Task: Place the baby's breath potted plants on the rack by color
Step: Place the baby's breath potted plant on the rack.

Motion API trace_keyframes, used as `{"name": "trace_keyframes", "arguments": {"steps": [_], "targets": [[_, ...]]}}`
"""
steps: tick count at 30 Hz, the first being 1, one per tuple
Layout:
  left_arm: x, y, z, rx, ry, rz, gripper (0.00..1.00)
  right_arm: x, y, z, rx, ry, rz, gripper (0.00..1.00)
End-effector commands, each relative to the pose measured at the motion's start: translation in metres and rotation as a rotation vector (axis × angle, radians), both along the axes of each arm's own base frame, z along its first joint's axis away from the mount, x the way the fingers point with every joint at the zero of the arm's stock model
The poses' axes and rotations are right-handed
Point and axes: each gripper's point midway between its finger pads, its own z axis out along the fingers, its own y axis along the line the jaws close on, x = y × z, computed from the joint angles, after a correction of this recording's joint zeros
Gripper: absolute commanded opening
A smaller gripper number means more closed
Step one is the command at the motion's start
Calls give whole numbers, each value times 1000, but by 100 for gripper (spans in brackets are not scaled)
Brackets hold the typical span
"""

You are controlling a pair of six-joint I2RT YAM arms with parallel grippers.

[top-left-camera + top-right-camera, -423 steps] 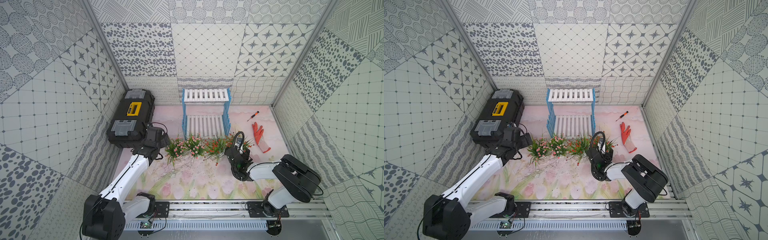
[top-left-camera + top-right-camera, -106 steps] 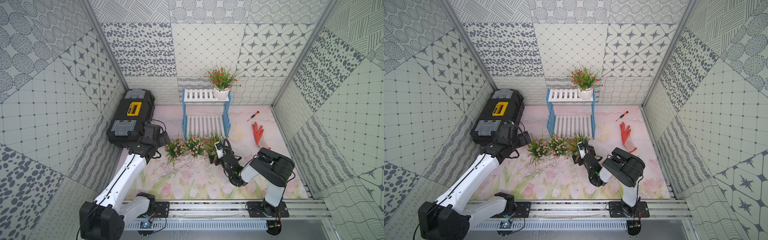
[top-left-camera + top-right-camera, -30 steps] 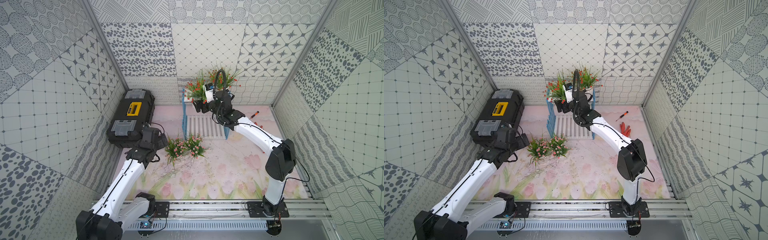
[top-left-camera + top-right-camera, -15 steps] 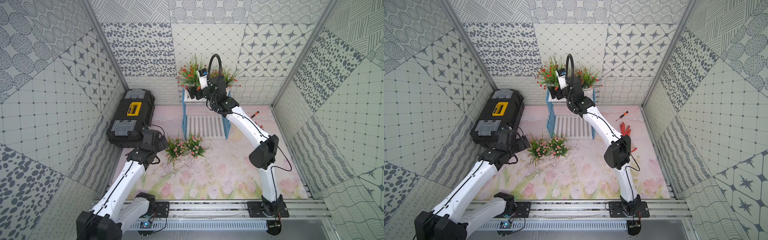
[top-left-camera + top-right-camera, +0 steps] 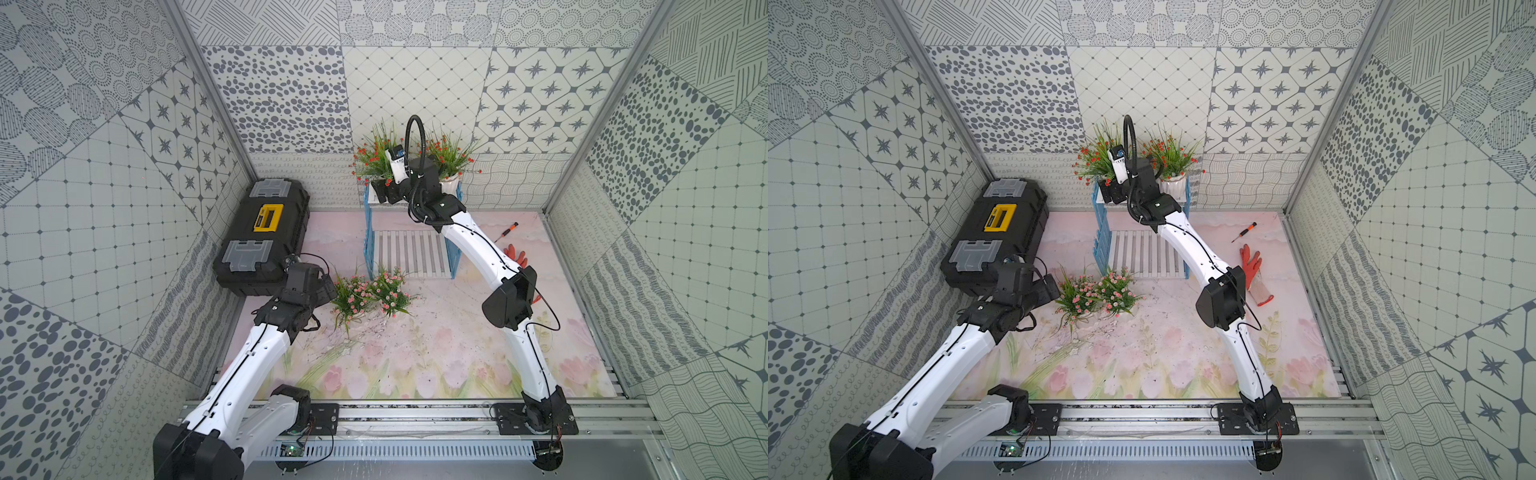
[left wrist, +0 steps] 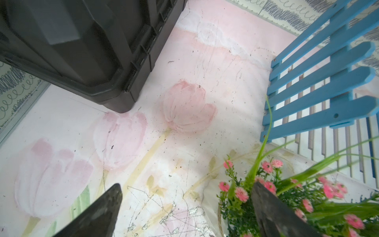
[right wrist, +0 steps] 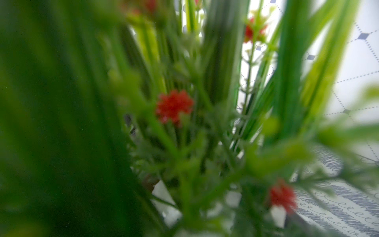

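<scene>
Pincer on the left arm (image 6: 187, 184) gapes wide and empty low over the counter (image 5: 415, 357), one finger (image 6: 272, 209) among the leaves of a pink baby's breath plant (image 5: 351, 297). A second pink plant (image 5: 390, 286) stands touching it, both just before the rack (image 5: 411, 253). Farther back, on its top shelf, a red-flowered plant (image 5: 449, 156) stands at the right end and another red-flowered plant (image 5: 374, 160) at the left. The right pincer (image 5: 383, 193) hides that one's pot; whether it grips I cannot tell.
</scene>
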Motion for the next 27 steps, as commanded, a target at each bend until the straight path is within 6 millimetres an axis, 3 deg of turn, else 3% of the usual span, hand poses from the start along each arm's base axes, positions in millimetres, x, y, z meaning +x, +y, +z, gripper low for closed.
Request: {"name": "trace_keyframes", "arguments": {"steps": [1,13,23,27], "targets": [[6,-4,5,-25,-31,-2,98,4,-12,48,89,-112,-30,81],[6,-2,6,-10,-32,-2,98,6,-17,42,44,-108,-37,82],[6,-1,6,-5,-32,1,98,4,-17,42,41,-103,-33,98],[6,0,6,-3,-30,3,98,4,-19,43,31,-110,-40,98]]}}
